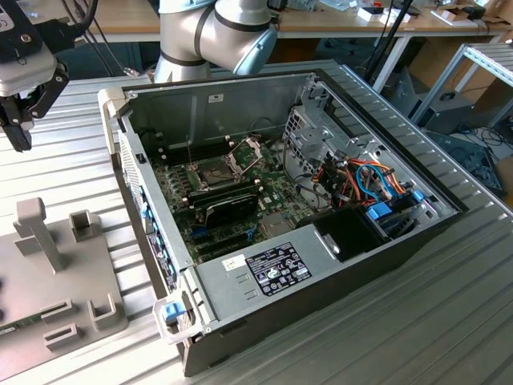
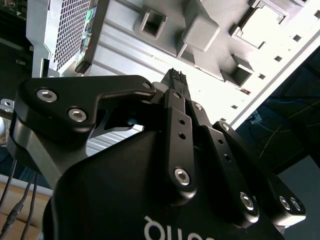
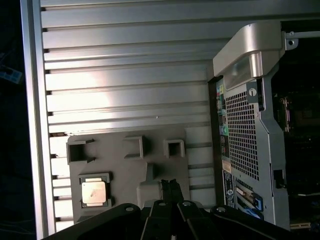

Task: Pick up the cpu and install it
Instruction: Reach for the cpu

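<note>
The cpu point(image 3: 94, 192), a small square chip with a silver top, lies in a pocket of the grey fixture plate point(image 3: 120, 165) on the ribbed table beside the open computer case point(image 1: 240, 88). My gripper point(image 3: 171, 185) hovers above this plate, off to the side of the cpu and not touching it. Its black fingertips point(image 2: 175, 76) are pressed together with nothing between them. In the exterior view the gripper point(image 1: 19, 138) hangs at the far left, above the fixture plate point(image 1: 56, 281). Inside the case, the motherboard socket point(image 1: 210, 172) lies uncovered, its hinged metal frame point(image 1: 245, 151) raised.
The case's rear panel point(image 3: 245, 135) stands close beside the plate. A tall grey post point(image 1: 36, 228) and several square pockets rise from the plate. Inside the case are a long black module point(image 1: 231, 208), a power supply point(image 1: 264, 269) and coloured cables point(image 1: 369, 180). The arm's base point(image 1: 208, 32) stands behind.
</note>
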Tool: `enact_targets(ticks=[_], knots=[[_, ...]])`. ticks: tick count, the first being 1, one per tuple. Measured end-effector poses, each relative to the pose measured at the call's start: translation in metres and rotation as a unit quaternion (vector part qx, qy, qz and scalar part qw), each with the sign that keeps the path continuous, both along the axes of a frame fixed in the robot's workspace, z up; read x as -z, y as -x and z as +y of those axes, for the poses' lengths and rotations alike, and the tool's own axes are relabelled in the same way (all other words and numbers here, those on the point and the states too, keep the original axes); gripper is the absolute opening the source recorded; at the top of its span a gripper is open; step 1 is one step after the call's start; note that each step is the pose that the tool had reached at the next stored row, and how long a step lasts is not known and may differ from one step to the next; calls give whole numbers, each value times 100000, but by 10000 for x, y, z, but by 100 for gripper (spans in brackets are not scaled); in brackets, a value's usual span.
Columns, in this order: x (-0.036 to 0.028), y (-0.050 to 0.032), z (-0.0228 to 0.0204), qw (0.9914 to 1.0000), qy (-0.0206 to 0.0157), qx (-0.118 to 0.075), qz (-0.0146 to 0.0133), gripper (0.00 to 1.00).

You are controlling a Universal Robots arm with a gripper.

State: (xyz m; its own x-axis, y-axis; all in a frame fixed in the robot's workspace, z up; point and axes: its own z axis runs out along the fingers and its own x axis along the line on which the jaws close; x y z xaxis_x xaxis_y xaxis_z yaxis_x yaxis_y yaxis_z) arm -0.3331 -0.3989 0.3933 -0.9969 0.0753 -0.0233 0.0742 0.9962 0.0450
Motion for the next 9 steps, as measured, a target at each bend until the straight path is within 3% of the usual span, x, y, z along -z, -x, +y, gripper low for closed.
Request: enact_targets(ticks=[9], knots=[[0,32,0,100000,0,4,3,11]])
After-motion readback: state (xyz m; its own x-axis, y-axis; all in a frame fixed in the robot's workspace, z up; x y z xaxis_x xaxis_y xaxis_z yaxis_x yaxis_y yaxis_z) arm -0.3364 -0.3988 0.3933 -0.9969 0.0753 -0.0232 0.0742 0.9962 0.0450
